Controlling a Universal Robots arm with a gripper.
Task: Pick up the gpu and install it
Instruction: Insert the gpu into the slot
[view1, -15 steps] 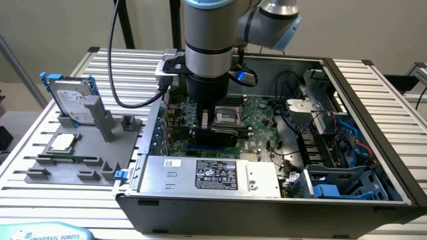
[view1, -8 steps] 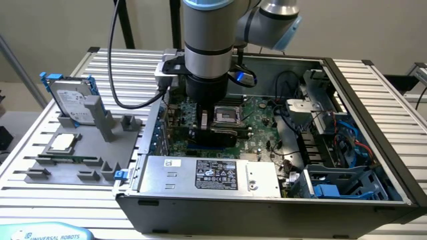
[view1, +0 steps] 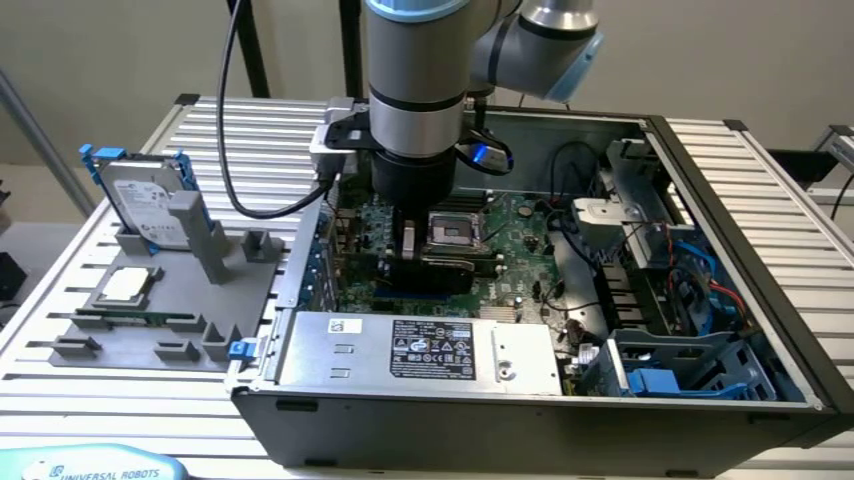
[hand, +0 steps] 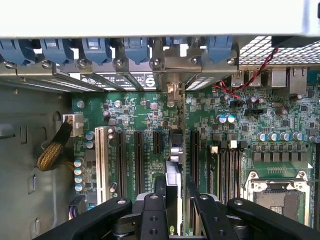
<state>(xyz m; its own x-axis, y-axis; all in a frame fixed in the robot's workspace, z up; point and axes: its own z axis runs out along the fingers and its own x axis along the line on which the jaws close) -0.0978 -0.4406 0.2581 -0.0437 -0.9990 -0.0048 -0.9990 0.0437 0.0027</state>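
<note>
One grey robot arm reaches down into an open black computer case (view1: 534, 400) on a slatted aluminium bench (view1: 787, 190), its black gripper (hand: 175, 210) clamped on the thin black gpu card (hand: 173, 172), held on edge between the two fingers (hand: 152, 215). In the wrist view the card stands over the large green motherboard (hand: 240, 107), among the row of black expansion slots (hand: 138, 155), its metal bracket end pointing toward the case's rear wall. Near the bench's edge at the exterior view's left, a grey parts tray (view1: 160, 320) holds a silver hard drive with blue rails (view1: 140, 195).
</note>
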